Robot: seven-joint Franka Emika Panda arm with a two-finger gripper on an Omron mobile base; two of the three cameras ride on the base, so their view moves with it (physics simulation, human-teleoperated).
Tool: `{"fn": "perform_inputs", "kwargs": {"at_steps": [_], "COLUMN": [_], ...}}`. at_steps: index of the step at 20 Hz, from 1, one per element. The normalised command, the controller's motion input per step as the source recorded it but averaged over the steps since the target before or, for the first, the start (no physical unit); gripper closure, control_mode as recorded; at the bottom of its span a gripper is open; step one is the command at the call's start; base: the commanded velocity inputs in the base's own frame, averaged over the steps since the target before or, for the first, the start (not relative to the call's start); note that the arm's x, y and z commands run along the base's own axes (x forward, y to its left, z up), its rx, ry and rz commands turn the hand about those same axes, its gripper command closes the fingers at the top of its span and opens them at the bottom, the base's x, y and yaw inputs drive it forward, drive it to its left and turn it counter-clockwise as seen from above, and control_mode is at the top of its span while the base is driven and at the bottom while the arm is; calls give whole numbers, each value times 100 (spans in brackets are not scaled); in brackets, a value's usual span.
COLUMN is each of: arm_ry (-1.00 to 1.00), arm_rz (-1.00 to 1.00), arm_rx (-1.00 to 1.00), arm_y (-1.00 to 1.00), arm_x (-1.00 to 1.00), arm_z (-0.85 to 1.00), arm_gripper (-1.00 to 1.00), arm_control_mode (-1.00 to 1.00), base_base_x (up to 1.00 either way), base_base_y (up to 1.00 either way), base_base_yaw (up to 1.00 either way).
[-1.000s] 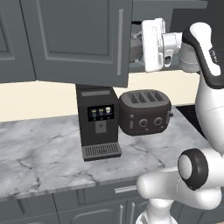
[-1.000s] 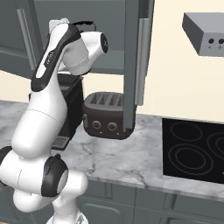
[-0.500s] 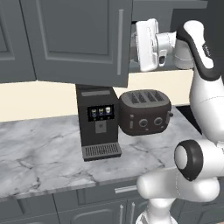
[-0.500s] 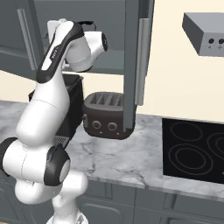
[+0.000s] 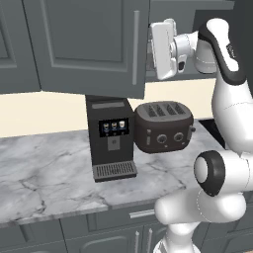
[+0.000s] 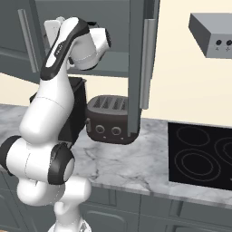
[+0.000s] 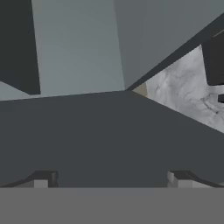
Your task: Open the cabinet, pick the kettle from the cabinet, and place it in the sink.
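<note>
1. Upper right of the left base view: white hand of the gripper [image 5: 154,47] raised to the level of the cabinet [image 5: 89,44], tucked just behind the edge of the left door [image 5: 94,47], which stands swung out toward the camera with its silver bar handle [image 5: 136,47] upright near that edge.
2. Centre of the same view: black coffee machine [image 5: 111,138] upright on the marble counter [image 5: 44,173], with the dark brown toaster [image 5: 163,127] just beside it on its right.
3. Lower edge of that view: low grey drawers [image 5: 118,220] under the counter.
4. Upper centre of the right base view: right door [image 6: 138,63] swung open and seen nearly edge-on, its long handle [image 6: 146,63] vertical; grey shelf [image 6: 111,68] of the cabinet visible between that door and the arm.
5. Upper left of that view: arm bent up into the cabinet opening, fingers hidden behind the wrist.
6. Middle of that view: toaster partly behind the open door; black stovetop [image 6: 201,156] at the right, grey range hood [image 6: 210,34] above it.
7. Bottom of the hand view: two dark fingertips [image 7: 43,180] set far apart near the left and right sides, jaws spread wide with nothing between them.
8. Rest of the hand view: dark cabinet surface close ahead, lighter grey panels above, a wedge of marble counter at the right.
9. Kettle and sink: cannot tell where from these views.
</note>
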Motion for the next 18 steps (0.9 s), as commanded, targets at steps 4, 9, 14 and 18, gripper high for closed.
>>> {"fn": "perform_inputs", "kwargs": {"at_steps": [4, 9, 14, 18], "arm_ry": [-16, -16, -10, -1], "arm_rz": [7, 12, 9, 7], "arm_rx": [0, 0, 0, 0], "arm_y": [24, 20, 23, 33], "arm_x": [-15, -39, -43, -41], "arm_z": [0, 0, 1, 2], "arm_gripper": [-100, -100, -100, -100], "arm_control_mode": [-100, -100, -100, -100], "base_base_x": [0, 0, 0, 0], "base_base_y": [0, 0, 0, 0], "base_base_yaw": [0, 0, 0, 0]}}
